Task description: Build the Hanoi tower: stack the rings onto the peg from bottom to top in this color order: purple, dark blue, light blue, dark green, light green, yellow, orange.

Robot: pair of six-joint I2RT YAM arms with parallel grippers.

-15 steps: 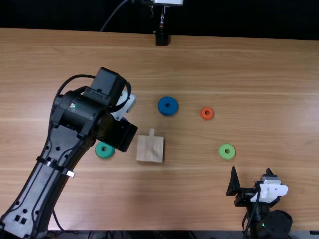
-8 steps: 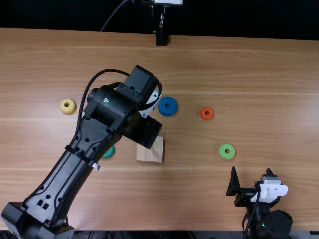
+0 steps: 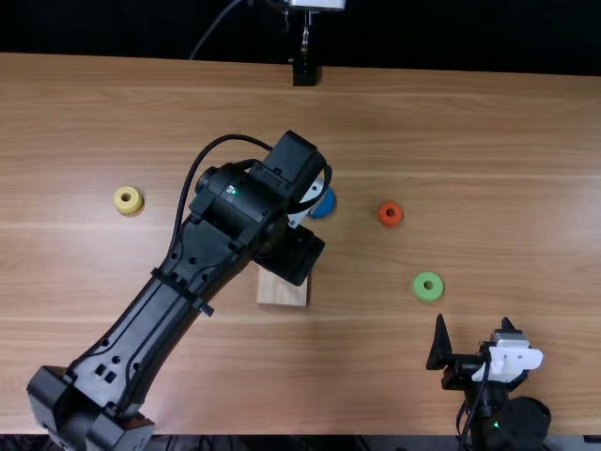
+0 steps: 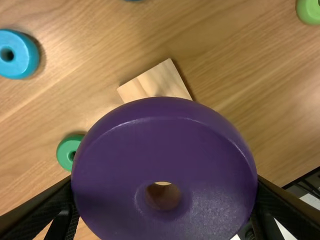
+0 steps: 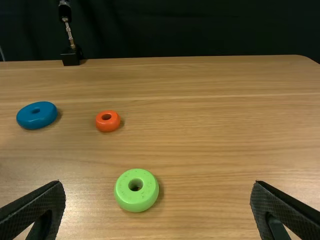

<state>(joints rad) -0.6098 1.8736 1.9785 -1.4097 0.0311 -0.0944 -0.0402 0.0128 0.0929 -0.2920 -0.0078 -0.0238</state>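
Observation:
In the top view my left gripper (image 3: pixel 293 256) is over the wooden base (image 3: pixel 282 289), its arm covering the peg. The left wrist view has this gripper (image 4: pixel 164 186) shut on the purple ring (image 4: pixel 165 130), held above the base (image 4: pixel 156 81), and the ring blocks sight of the peg. Light blue (image 4: pixel 19 54) and dark green (image 4: pixel 66 152) rings lie beside the base. The right gripper (image 3: pixel 474 322) stands open at the near right; in its wrist view, nothing is between its fingertips (image 5: pixel 159 187). The dark blue ring (image 3: pixel 324 204) is partly covered by the left arm.
The yellow ring (image 3: pixel 128 199) rests at the left, the orange ring (image 3: pixel 391 214) right of the middle. A light green ring (image 3: pixel 427 287) lies between base and right gripper. A black stand (image 3: pixel 305 73) is at the table's far edge.
The left gripper has moved right, from beside the base to over it. Its arm has uncovered the yellow ring and now hides the dark green one. The right arm has kept still.

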